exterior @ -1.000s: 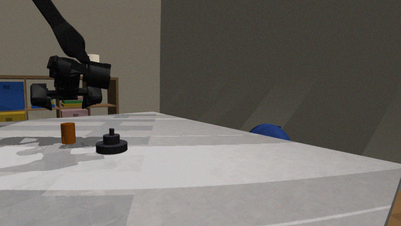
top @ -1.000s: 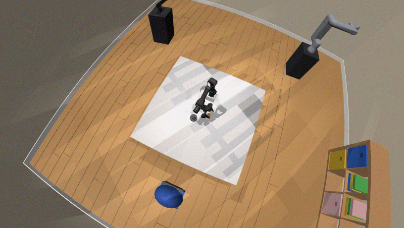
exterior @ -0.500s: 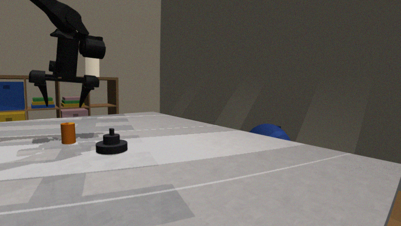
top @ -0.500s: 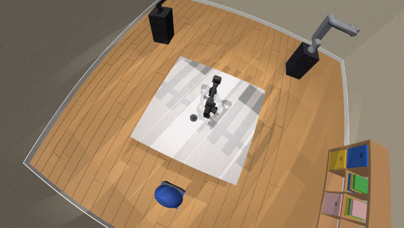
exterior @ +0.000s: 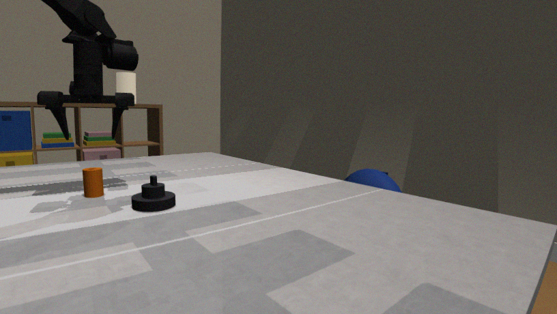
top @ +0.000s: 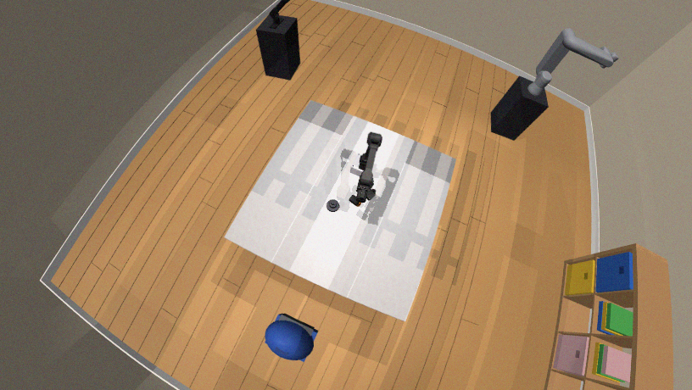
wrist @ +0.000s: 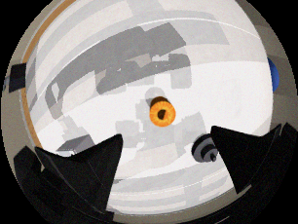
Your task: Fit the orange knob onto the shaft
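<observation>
The orange knob [top: 358, 203] [exterior: 93, 183] [wrist: 167, 120] stands upright on the table, its hole facing up in the wrist view. The dark round pedestal [top: 332, 205] [exterior: 153, 201] [wrist: 201, 150] stands beside it, a short gap away, with its thin shaft [exterior: 153, 180] [wrist: 212, 157] bare on top. My gripper [exterior: 91, 139] [wrist: 168, 135] is open and empty, pointing down high above the knob. One finger overlaps the pedestal's edge in the wrist view. The shaft's flat side cannot be made out.
The pale table [top: 320, 252] [exterior: 390, 233] has patchy shadows. Away from it are a blue rounded seat [top: 289, 339], a shelf [top: 651, 290] with bins, and two black pedestals [top: 279, 52] [top: 516, 114] with arms.
</observation>
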Motion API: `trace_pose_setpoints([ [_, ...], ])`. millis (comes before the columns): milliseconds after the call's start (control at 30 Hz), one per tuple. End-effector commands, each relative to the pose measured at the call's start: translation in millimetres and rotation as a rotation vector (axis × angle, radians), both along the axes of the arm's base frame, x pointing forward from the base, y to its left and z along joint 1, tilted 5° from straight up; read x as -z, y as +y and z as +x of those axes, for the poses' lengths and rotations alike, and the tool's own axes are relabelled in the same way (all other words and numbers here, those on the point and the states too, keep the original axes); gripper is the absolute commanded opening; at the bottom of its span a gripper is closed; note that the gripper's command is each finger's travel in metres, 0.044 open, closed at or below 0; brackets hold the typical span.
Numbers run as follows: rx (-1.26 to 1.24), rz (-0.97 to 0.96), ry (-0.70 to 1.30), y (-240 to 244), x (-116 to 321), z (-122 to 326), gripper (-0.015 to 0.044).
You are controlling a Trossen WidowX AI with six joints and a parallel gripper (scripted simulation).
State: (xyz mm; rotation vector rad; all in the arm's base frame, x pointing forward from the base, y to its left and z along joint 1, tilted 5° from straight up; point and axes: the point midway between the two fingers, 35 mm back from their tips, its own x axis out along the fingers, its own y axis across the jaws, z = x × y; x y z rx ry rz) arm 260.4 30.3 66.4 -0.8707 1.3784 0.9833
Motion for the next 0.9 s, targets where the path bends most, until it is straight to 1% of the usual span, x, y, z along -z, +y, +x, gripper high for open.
trace_pose_setpoints([
  [0,0.275,-0.018,0.014,-1,0,0,0.044],
  [333,1.246,-0.066,0.059,-1,0,0,0.044],
  [400,1.372,-0.072,0.065,-1,0,0,0.044],
  [800,1.388,-0.073,0.065,-1,0,0,0.044],
  [867,1.388,-0.073,0.065,0,12,0,0.044],
])
